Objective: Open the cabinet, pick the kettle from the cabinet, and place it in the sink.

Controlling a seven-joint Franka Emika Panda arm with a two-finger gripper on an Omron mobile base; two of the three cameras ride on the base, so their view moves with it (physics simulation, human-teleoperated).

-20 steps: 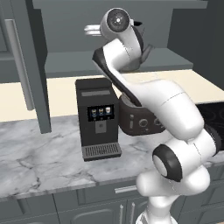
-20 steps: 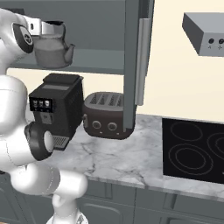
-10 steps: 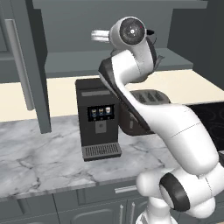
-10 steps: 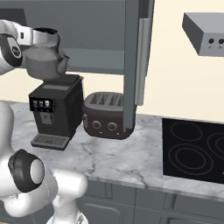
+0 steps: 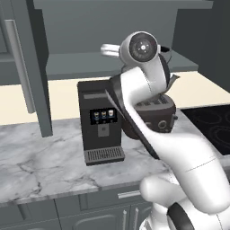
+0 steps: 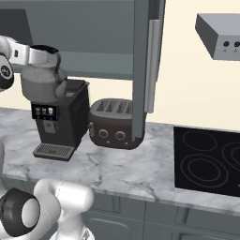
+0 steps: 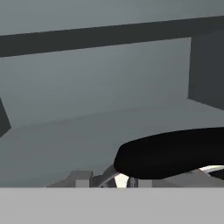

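Kettle [image 6: 43, 83] held in the air above a coffee machine [image 6: 60, 119], in front of the open cabinet [image 6: 93, 42]. Gripper [image 6: 43, 52] fingers clamped on its black handle [image 7: 175, 153]. Toaster [image 6: 112, 123] alongside on the marble counter [image 6: 117, 164].

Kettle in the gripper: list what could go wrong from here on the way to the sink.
1. The kettle hangs from the gripper by its black handle, close above the coffee machine; lowering it here could knock the machine.
2. The open cabinet door stands beside the toaster; a wide swing that way might clip it.
3. A hold on the handle alone may let the kettle swing or slip.
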